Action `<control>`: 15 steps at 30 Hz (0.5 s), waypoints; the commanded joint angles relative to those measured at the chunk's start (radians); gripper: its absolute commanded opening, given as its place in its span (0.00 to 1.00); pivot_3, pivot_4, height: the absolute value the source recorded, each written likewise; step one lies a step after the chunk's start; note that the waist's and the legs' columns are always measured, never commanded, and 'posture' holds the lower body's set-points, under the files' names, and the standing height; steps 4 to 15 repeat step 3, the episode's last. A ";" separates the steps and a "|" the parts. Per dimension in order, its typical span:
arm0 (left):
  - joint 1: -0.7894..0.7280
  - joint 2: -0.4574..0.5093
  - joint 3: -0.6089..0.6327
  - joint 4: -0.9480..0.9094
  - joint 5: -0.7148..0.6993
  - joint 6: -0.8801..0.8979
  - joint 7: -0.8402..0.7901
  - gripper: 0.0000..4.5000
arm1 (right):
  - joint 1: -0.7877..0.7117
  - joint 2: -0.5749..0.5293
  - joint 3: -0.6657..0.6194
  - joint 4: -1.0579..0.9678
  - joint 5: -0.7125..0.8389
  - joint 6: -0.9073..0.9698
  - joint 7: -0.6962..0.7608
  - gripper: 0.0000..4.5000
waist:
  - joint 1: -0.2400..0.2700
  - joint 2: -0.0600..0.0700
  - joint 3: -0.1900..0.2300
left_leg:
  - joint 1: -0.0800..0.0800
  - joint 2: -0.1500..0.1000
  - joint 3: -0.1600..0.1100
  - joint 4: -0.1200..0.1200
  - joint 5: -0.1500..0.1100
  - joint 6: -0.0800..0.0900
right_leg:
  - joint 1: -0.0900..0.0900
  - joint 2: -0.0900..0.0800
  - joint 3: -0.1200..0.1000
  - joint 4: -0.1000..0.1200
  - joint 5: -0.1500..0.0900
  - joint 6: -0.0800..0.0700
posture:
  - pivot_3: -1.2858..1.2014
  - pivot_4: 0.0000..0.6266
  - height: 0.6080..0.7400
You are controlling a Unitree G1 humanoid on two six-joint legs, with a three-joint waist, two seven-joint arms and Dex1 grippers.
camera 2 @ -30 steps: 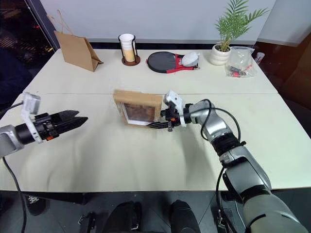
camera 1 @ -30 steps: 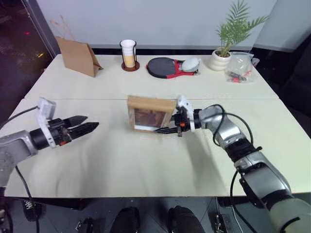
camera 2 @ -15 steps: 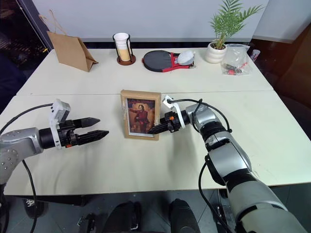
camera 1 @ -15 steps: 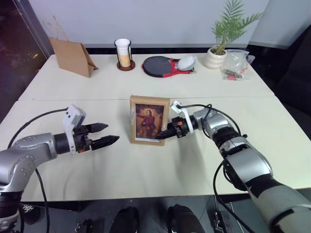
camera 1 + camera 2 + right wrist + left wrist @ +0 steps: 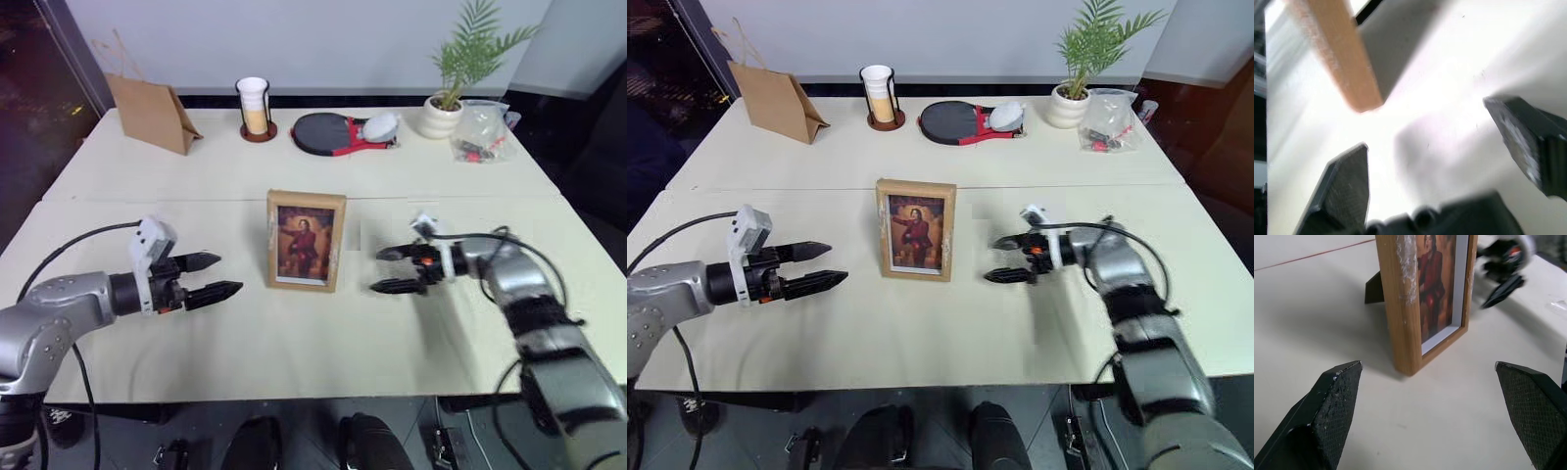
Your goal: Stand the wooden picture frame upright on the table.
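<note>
1. Left hand (image 5: 208, 277) hovers just left of the wooden picture frame (image 5: 306, 240), my fingers spread wide and holding nothing.
2. Frame stands upright on the counter (image 5: 294, 343), just on my side of the seam between its two sections. Its portrait faces me, and from my left wrist I see the fold-out stand propped behind it.
3. Right hand (image 5: 392, 270) sits just right of the frame, fingers apart, clear of the wood.
4. Standing looks done to me; what is left, I judge, is drawing both hands away without knocking it.
</note>
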 commanded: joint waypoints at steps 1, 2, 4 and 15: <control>0.014 0.017 0.069 -0.017 0.021 -0.038 -0.009 1.00 | 0.100 -0.084 -0.142 -0.390 0.093 0.165 -0.098 0.99 | -0.004 0.001 0.000 | 0.000 0.000 0.000 0.000 0.000 0.000 | 0.000 0.000 0.000 0.000 0.000 0.000 | 0.52 0.24 1.00; 0.024 0.020 0.082 -0.017 0.023 -0.042 -0.012 1.00 | 0.134 -0.103 -0.174 -0.471 0.110 0.200 -0.123 0.99 | -0.004 0.001 0.000 | 0.001 0.001 0.000 0.000 0.000 0.000 | 0.000 0.001 0.000 0.001 0.000 0.000 | 0.52 0.24 1.00; 0.034 0.021 0.095 -0.020 0.020 -0.042 -0.015 1.00 | 0.158 -0.117 -0.209 -0.545 0.134 0.252 -0.152 0.99 | -0.004 0.001 0.000 | 0.001 0.001 0.000 0.001 0.000 0.000 | 0.000 0.001 0.000 0.001 0.000 0.000 | 0.52 0.24 1.00; 0.034 0.021 0.095 -0.020 0.020 -0.042 -0.015 1.00 | 0.158 -0.117 -0.209 -0.545 0.134 0.252 -0.152 0.99 | -0.004 0.001 0.000 | 0.001 0.001 0.000 0.001 0.000 0.000 | 0.000 0.001 0.000 0.001 0.000 0.000 | 0.52 0.24 1.00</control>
